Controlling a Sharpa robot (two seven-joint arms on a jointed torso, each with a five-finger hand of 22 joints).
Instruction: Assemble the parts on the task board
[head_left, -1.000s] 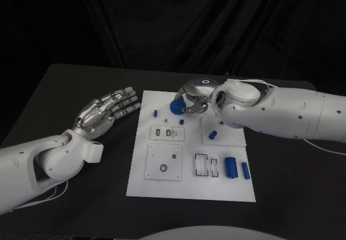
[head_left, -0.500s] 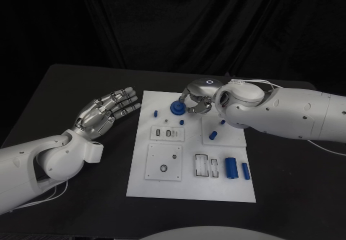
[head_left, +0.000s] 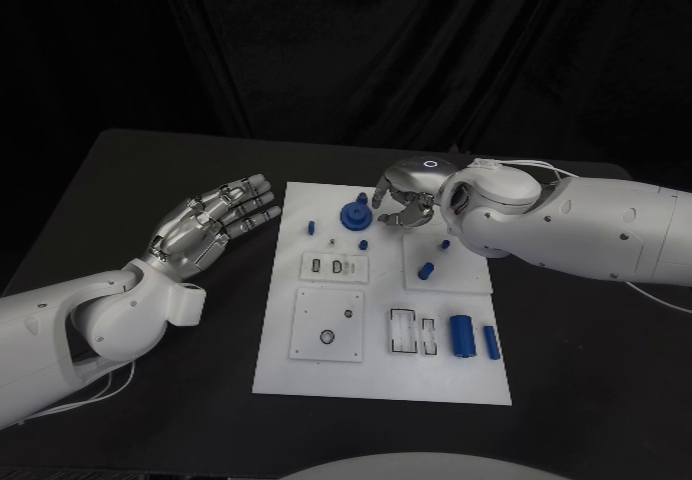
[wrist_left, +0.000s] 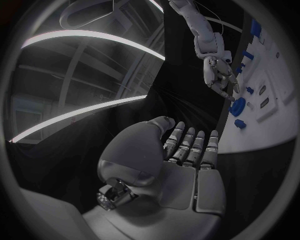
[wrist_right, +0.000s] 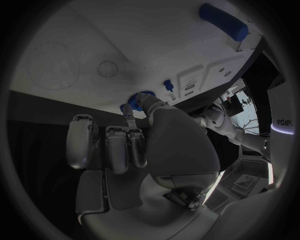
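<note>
Head view: right hand (head_left: 405, 203) over far end of the white rectangular task board (head_left: 378, 380), fingers curled, nothing visibly held; just beside the round blue disc part (head_left: 352, 217), contact unclear. Left hand (head_left: 214, 222) hovers off the board's left edge above the black counter (head_left: 173, 160), fingers spread, holding nothing. Disc looks light, rigid, smooth plastic, likely slippery; best pinched across its rim. Nearby: small blue pegs (head_left: 427, 269), blue cylinders (head_left: 463, 335) near the right edge. Pegs crowd the approach.
</note>
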